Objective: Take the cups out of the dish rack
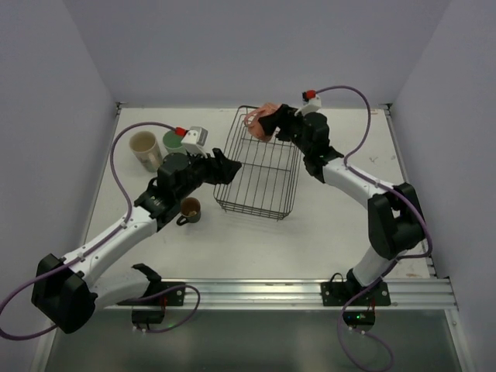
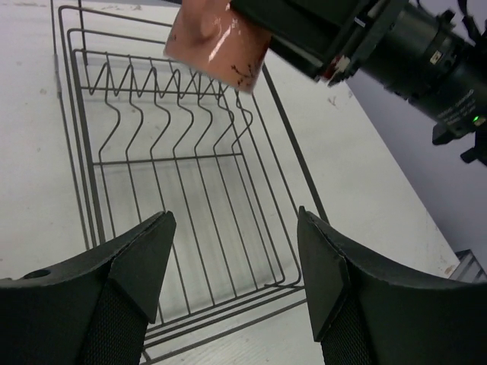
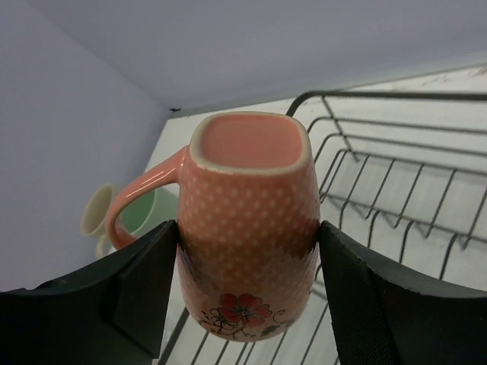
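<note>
My right gripper is shut on the salmon-pink handled mug, a finger on each side of its dotted body. The mug hangs above the far left corner of the dark wire dish rack, handle pointing left. From above, the mug shows at the right gripper. The left wrist view shows the same mug over the rack, whose grid bottom is bare. My left gripper stands open with nothing between its fingers, at the rack's left rim.
A cream tumbler and a mint-green tumbler stand on the table at the far left, behind my left arm. A small black mug with a brown inside sits by the rack's near left corner. Grey walls close in the table.
</note>
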`<state>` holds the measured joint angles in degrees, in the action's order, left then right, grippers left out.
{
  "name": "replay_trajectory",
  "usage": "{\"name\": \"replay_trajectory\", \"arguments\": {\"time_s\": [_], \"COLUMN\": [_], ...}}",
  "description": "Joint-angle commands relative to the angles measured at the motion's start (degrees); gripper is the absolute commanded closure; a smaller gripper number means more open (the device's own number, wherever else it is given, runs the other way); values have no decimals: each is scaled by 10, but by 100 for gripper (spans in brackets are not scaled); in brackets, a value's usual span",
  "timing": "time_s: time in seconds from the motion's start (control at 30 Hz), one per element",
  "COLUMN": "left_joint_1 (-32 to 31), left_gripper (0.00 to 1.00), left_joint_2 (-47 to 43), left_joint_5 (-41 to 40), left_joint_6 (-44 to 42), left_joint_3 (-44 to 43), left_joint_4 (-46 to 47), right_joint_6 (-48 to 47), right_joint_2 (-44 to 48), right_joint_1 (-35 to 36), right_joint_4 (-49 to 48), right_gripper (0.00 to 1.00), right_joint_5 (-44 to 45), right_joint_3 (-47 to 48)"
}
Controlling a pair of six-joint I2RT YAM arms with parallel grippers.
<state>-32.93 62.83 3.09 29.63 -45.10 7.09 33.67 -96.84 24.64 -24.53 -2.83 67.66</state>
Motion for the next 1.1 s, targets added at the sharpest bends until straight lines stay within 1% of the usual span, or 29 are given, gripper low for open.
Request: {"name": "replay_trajectory", "arguments": {"time_s": [0.0,0.07,0.1,0.17,0.27,0.33,0.4,0.43,0.47,0.5,0.53,0.57,0.6,0.63,0.67,0.7,0.73,0.77,0.8,0.83,0.87,0.9,0.97,1.07], "left_joint_1": [-1,-1,0,-1,-1,-2,-2,-2,-2,-2,-2,-3,-3,-4,-3,-4,-4,-4,-3,-4,-4,-4,-4,-4], "left_gripper": [29,33,34,35,35,37,38,39,39,42,42,43,43,43,43,42,42,42,41,41,41,41,41,41], "left_joint_2": [12,21,26,38,58,71,71,73,77,85,88,87,72,59,29,16,5,-3,-11,-13,-16,-22,-28,-33], "left_joint_5": [32,43,53,67,85,89,40,30,33,45,46,47,42,32,10,2,-5,-10,-12,-13,-12,-10,-4,-4], "left_joint_6": [33,58,67,92,119,135,142,145,144,130,119,111,95,90,85,73,64,56,44,40,39,37,38,39], "left_joint_3": [-8,-1,3,16,17,14,13,20,40,41,34,26,28,33,41,43,41,36,23,19,18,21,37,51], "left_joint_4": [90,132,150,202,232,230,178,171,195,195,167,158,156,157,157,155,136,122,103,71,64,64,71,73], "right_joint_6": [159,207,249,301,341,351,331,323,294,273,247,189,165,149,110,89,64,16,-13,-38,-67,-75,-84,-96], "right_joint_2": [62,77,81,93,102,99,102,104,106,111,115,119,128,131,137,142,154,161,171,183,186,189,189,168], "right_joint_1": [-1,-11,-14,-21,-22,-21,-21,-21,-21,-21,-21,-18,-15,-16,-15,-12,-4,4,16,36,44,49,54,76], "right_joint_4": [-129,-161,-184,-209,-249,-250,-200,-193,-192,-160,-132,-71,-53,-37,-9,17,59,110,173,205,241,280,300,309], "right_gripper": [68,68,68,68,68,69,69,69,69,68,67,67,66,62,61,60,53,48,42,37,30,29,24,18], "right_joint_5": [-88,-125,-134,-149,-159,-163,-137,-132,-126,-128,-130,-124,-119,-130,-135,-144,-167,-150,-125,-85,-62,-51,-51,-24], "right_joint_3": [-48,-73,-92,-111,-141,-147,-151,-156,-167,-162,-154,-143,-143,-145,-154,-155,-147,-130,-127,-122,-108,-110,-114,-104]}}
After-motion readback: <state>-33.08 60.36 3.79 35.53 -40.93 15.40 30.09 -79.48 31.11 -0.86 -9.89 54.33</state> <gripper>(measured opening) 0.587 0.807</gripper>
